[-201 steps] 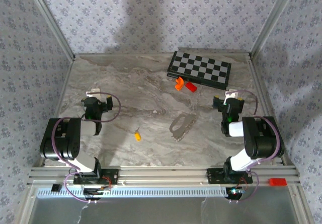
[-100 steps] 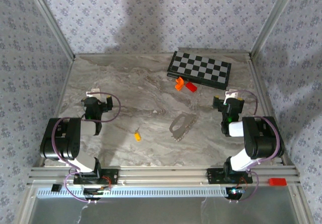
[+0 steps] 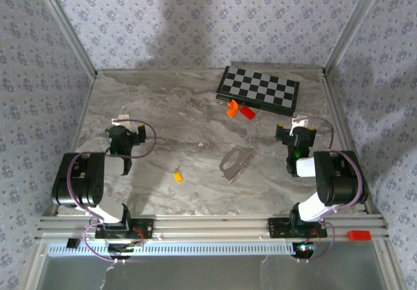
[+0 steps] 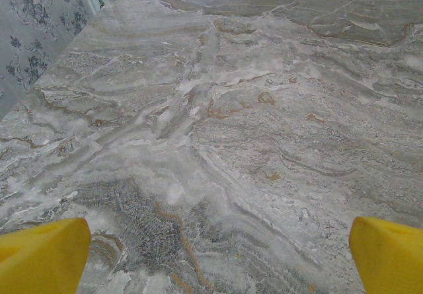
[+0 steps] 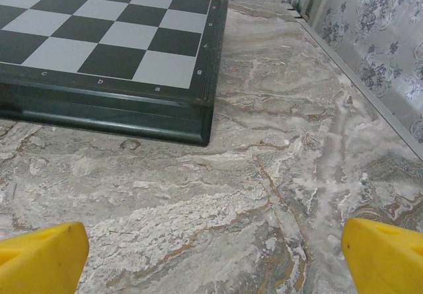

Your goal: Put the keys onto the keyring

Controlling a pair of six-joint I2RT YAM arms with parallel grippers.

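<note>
Marble-patterned table [image 3: 163, 107] and all that lies on it look the same to us as a second ago. Neither arm has moved and no key has shifted, so we judge the task not yet begun, with every key off the ring.

The left gripper [image 3: 124, 135] hangs at the left side. The right gripper [image 3: 295, 132] is at the right, on the near side of the black-and-white chessboard [image 3: 259, 89]. In each wrist view the yellow fingertips [image 4: 39, 254] stand wide apart over bare stone, released and holding nothing.

The silvery metal keyring piece [image 3: 236, 162] lies flat near the middle, its long axis running from near-left to far-right; we cannot tell which end opens. The small yellow-headed key [image 3: 177, 174] lies to its left, well apart. Its long axis runs from far-left to near-right, with the head at the near end as far as we can judge. The orange-headed key [image 3: 232, 109] and red-headed key [image 3: 247, 112] lie just beside the chessboard's near edge.
</note>
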